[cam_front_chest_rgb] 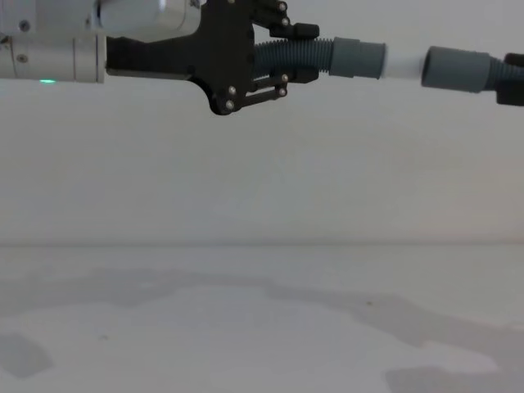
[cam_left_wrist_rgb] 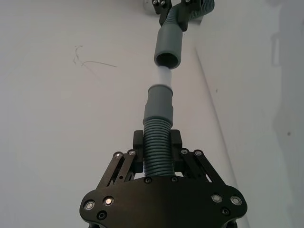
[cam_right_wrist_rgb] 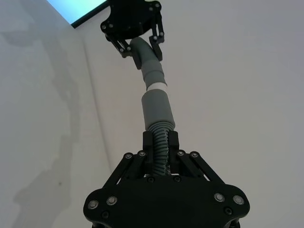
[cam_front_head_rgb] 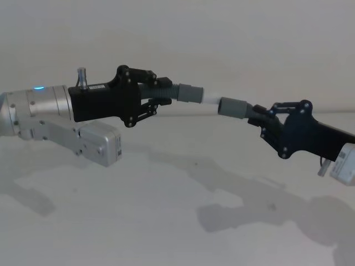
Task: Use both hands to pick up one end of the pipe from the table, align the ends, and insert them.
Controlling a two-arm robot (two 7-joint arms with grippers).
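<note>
So, left gripper (cam_front_head_rgb: 163, 91) clenched on ribs (cam_front_head_rgb: 172, 87) of white-tipped piece (cam_front_head_rgb: 188, 92), right gripper (cam_front_head_rgb: 258, 117) clamped on ribs of socket piece (cam_front_head_rgb: 233, 107), both above table (cam_front_head_rgb: 166, 233). White tip (cam_front_head_rgb: 211, 100) sits at socket piece's open mouth, just ahead of your left gripper. Looks light; ribs bendy, cuffs (cam_left_wrist_rgb: 159, 102) slick, so grip ribs near cuff.

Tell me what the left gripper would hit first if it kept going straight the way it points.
The left gripper carries a pipe piece whose white tip leads and would probably meet the open grey socket held by the right gripper first. Whether it is already inside is unclear.
</note>
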